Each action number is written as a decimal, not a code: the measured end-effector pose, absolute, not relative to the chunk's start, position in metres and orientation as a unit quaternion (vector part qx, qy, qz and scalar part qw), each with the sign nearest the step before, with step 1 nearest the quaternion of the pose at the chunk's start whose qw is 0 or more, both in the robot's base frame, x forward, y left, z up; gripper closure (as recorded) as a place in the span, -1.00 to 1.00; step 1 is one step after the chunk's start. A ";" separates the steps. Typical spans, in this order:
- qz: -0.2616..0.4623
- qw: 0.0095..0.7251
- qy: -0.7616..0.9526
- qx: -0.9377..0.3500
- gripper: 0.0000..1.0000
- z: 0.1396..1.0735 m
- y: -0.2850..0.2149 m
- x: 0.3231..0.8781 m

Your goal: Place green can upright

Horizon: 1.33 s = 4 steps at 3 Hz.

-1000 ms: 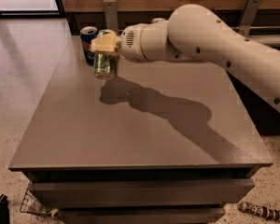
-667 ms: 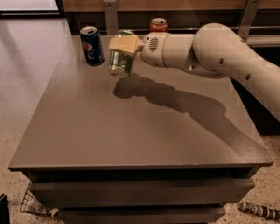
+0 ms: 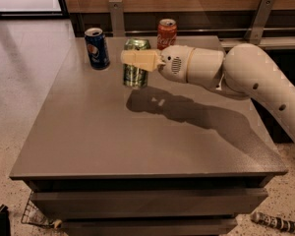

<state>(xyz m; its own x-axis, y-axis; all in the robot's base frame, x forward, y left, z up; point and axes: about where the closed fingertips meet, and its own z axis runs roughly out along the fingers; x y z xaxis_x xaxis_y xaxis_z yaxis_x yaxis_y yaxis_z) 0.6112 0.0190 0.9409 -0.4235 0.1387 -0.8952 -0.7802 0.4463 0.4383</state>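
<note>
Grey tabletop (image 3: 113, 141) lies below our arm (image 3: 255, 77), whose tool (image 3: 137, 59) is clamped on the green can (image 3: 135, 77). We judge the can upright, apparently just above the rear surface. Lowering and release are left.

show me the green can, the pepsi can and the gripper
green can (image 3: 135, 76), camera view, lower body below the jaws
pepsi can (image 3: 97, 48), camera view, middle of its blue side
gripper (image 3: 132, 59), camera view, midway between its tips, shut around the green can's upper half

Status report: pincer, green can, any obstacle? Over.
Pincer shut on dark green metal drink can. Can upright, seems just above grey table. Blue Pepsi can left, red Coca-Cola can behind, apart.
</note>
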 end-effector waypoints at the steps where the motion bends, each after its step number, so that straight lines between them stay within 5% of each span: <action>1: 0.434 0.531 0.655 -0.318 1.00 0.953 0.033 0.584; 4: 0.364 0.575 0.588 -0.438 1.00 0.954 0.110 0.542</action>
<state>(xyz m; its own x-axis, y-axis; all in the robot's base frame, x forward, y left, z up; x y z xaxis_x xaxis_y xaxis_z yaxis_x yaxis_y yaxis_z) 0.5420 0.1103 0.9541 0.0436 -0.0972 -0.9943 -0.9329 0.3522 -0.0753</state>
